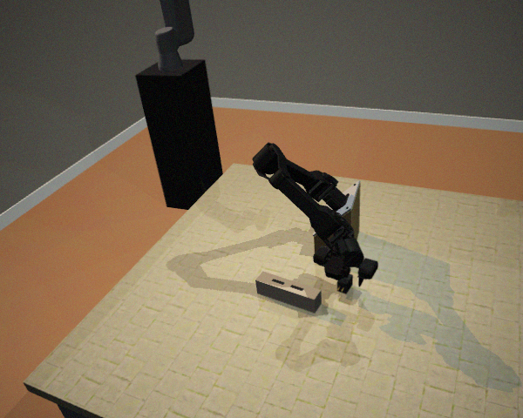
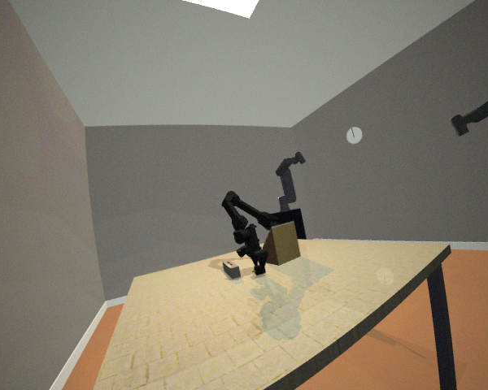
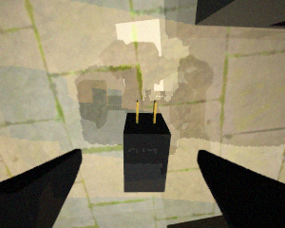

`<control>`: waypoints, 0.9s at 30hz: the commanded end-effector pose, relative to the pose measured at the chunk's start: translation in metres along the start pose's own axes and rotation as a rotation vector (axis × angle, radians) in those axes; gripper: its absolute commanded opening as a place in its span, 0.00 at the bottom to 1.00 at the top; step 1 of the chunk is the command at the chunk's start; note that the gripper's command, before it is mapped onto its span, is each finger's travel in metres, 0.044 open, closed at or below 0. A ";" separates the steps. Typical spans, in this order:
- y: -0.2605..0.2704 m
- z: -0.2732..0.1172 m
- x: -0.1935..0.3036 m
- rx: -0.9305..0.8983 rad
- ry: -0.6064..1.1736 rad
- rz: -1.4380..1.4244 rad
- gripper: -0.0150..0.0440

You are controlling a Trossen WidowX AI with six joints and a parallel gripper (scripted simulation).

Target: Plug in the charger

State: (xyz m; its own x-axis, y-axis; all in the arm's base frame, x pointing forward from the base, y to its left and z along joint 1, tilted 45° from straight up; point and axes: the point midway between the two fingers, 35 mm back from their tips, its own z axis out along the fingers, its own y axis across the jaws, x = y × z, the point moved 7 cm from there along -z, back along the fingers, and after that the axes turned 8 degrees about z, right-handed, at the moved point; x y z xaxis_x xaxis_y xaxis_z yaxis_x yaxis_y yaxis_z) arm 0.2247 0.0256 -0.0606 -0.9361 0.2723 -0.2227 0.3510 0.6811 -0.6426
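On the brick-patterned tabletop [image 1: 185,341] [image 2: 185,318], inward from its corners, the two-prong charger [image 1: 344,285] [image 2: 259,270] [image 3: 144,159] lies lengthwise between the wide-open, empty gripper's [image 1: 352,283] [image 2: 259,262] [image 3: 140,154] fingers, prongs pointing away.

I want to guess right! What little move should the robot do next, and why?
Probably lower the pincer a little, straight down around the plug, because its fingers stand open and the plug shows between them, not gripped.
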 end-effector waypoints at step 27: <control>-0.001 0.018 0.000 0.004 0.001 0.000 0.43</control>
State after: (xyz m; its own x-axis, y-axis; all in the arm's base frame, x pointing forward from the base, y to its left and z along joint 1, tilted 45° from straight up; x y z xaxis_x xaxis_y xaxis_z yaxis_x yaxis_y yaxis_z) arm 0.2237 0.0118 -0.0732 -0.9365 0.2724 -0.2207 0.3496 0.6780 -0.6466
